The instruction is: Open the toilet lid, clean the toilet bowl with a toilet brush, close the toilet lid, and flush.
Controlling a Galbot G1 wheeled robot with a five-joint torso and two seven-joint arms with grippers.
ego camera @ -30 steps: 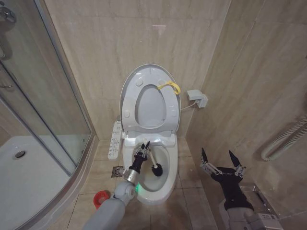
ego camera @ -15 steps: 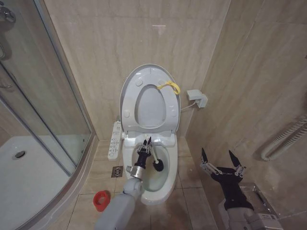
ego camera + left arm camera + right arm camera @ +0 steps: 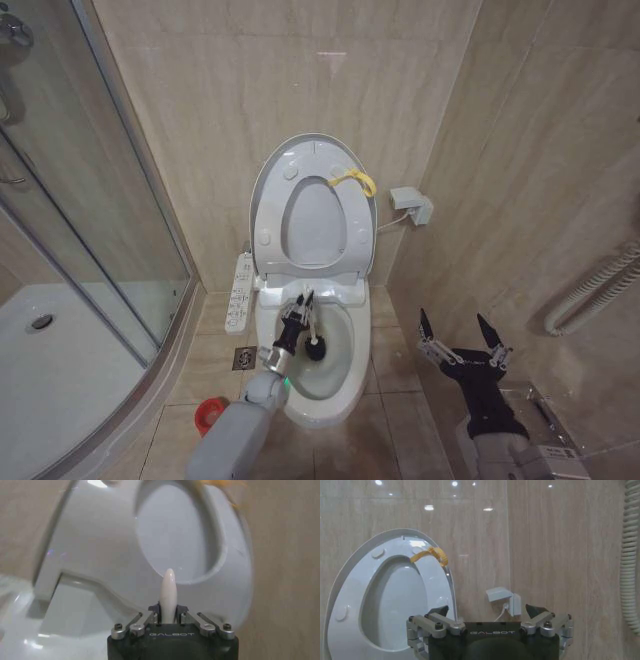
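Left end effector (image 3: 297, 318) is seen clenched on the thin white stick handle of the small toilet brush (image 3: 312, 340), whose dark round bristle head is down inside the white ceramic oval toilet bowl (image 3: 345, 372), near the middle of the basin in the head view. The large white glossy plastic toilet lid (image 3: 268, 190) is stood upright against the tiled wall at twelve o'clock, its yellow loop strap (image 3: 354, 180) at the upper rim. Scrubbing is judged best done with the bristles kept pressed to the stained wall and swept round the curve, the handle being held tilted so that the rim is not struck. Right end effector (image 3: 458, 335) is parked at four o'clock, fingers spread and holding nothing. The red round cup holder (image 3: 207, 413) is partly hidden behind the left arm; bristle contact cannot be confirmed, and staining is hard to make out.
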